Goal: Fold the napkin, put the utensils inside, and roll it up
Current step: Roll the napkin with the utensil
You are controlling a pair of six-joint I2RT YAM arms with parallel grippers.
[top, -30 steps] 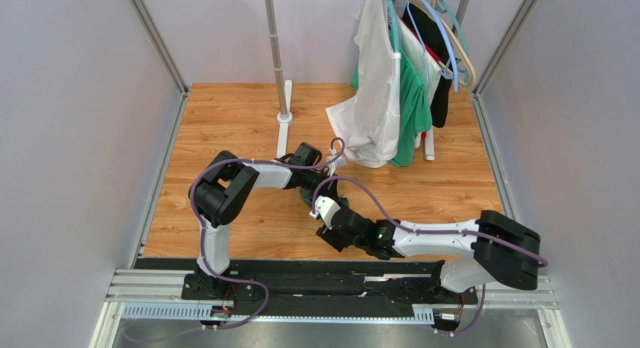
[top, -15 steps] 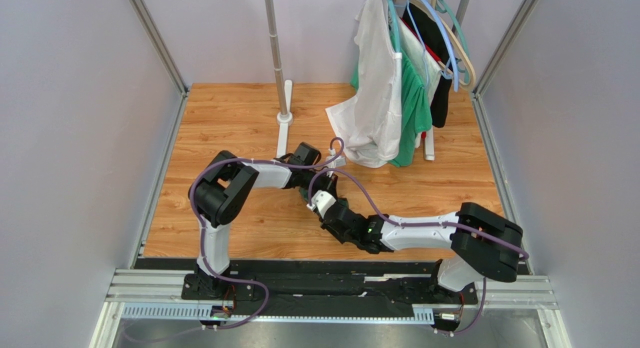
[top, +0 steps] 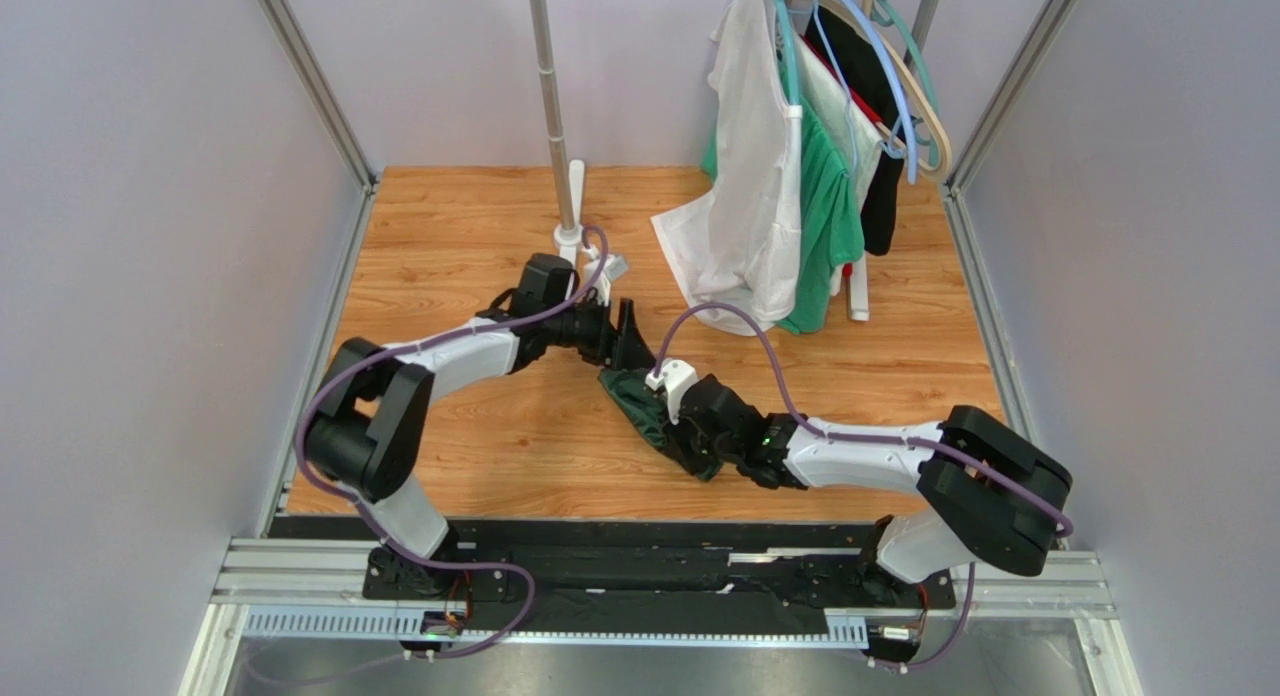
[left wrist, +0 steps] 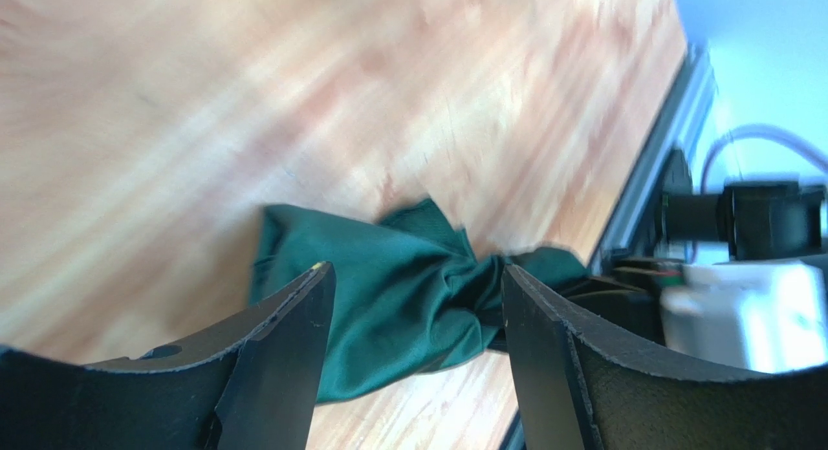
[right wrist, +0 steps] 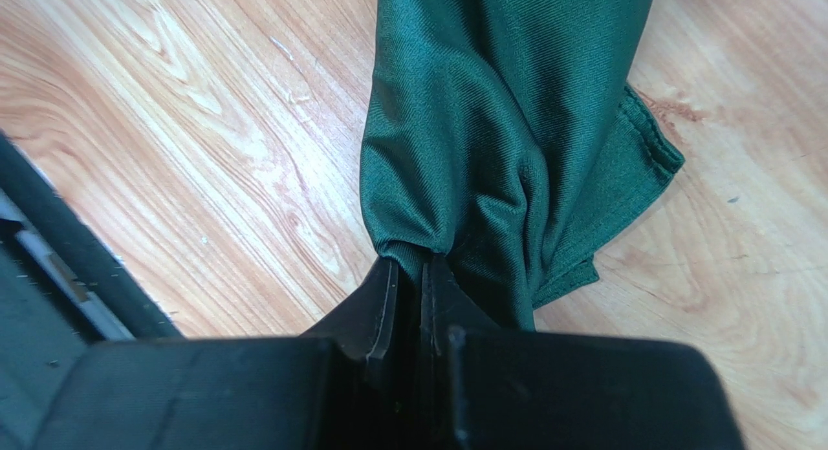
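Pale wood planking formed the table (top: 451, 231), closed in by grey walls at 9 and 3 o'clock and by a black rail (top: 631, 534) at 6 o'clock. From its base at 7 o'clock the left arm bent sharply at the elbow and ran its forearm out toward 2 o'clock, wrist turned so the left gripper (top: 622, 336) pointed toward 4 o'clock. Its jaws stood wide apart with nothing between them but a view of the cloth beyond. The right arm lay low from 5 o'clock, forearm stretched toward 9 o'clock. The right gripper (right wrist: 410, 271) was clamped tight on a gathered fold of the dark green napkin (right wrist: 486, 130). The napkin lay bunched near the table's middle, between the two grippers, one hemmed corner spread on the wood. Bare wood lay open at 9 o'clock of the cloth. At 12 o'clock stood a metal pole (top: 553, 111) and, at 1 o'clock, a hanging white garment (top: 744, 186). From above, the right wrist hid the pinch itself, and the left wrist view was motion-blurred.
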